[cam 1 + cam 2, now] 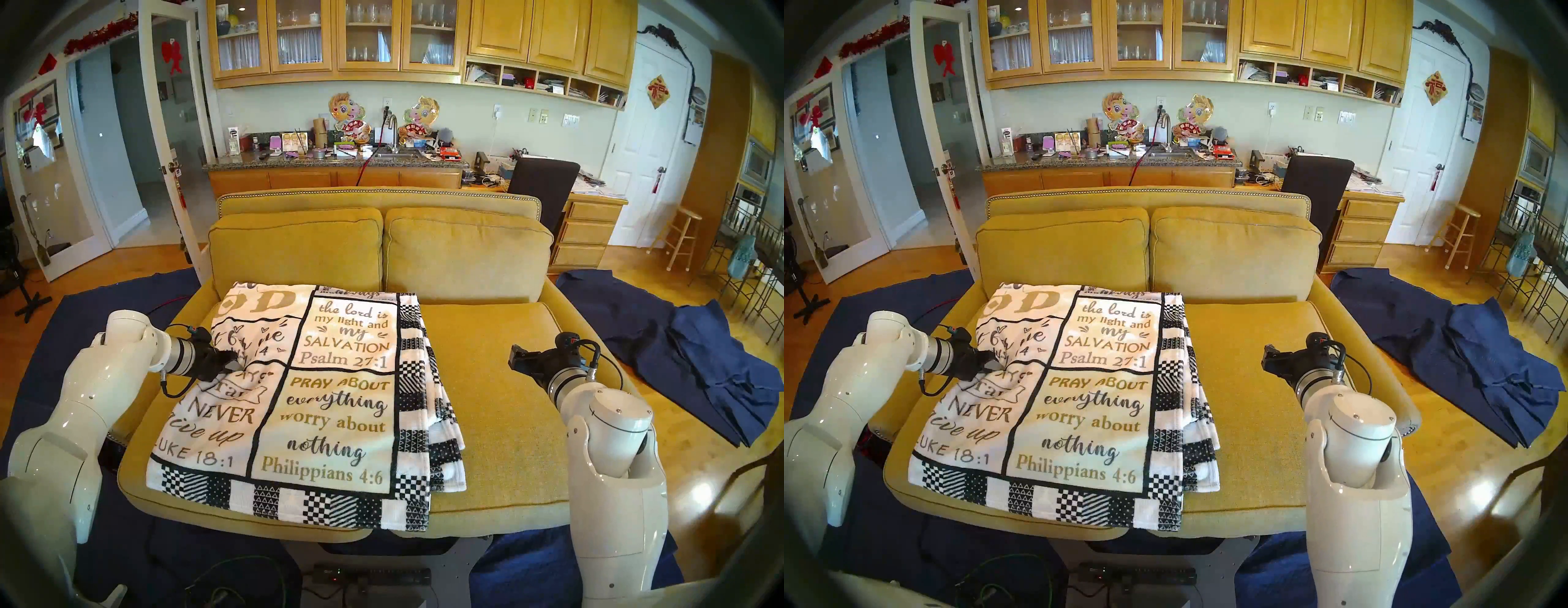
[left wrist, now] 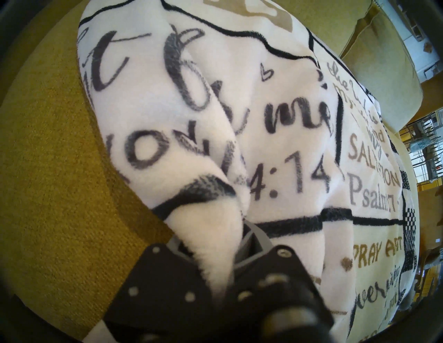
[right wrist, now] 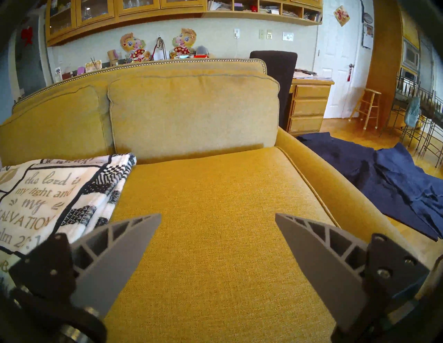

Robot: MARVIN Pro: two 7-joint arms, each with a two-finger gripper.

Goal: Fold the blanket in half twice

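The white blanket (image 1: 331, 395) (image 1: 1089, 395) with gold and grey lettering and a checkered border lies folded in layers on the left half of the yellow sofa seat (image 1: 505, 407). My left gripper (image 1: 235, 364) (image 1: 992, 363) is at the blanket's left edge, shut on a raised pinch of fleece. The left wrist view shows the fleece (image 2: 215, 239) bunched between the fingers (image 2: 254, 242). My right gripper (image 1: 516, 357) (image 3: 218, 230) is open and empty above the bare right seat cushion. The blanket's right edge shows at the left of the right wrist view (image 3: 48, 198).
Navy blue cloths lie on the floor to the right of the sofa (image 1: 687, 352) (image 3: 383, 177) and under its left side (image 1: 51, 339). Two back cushions (image 1: 466, 250) stand behind the seat. Cables and a power strip (image 1: 365, 573) lie on the floor in front.
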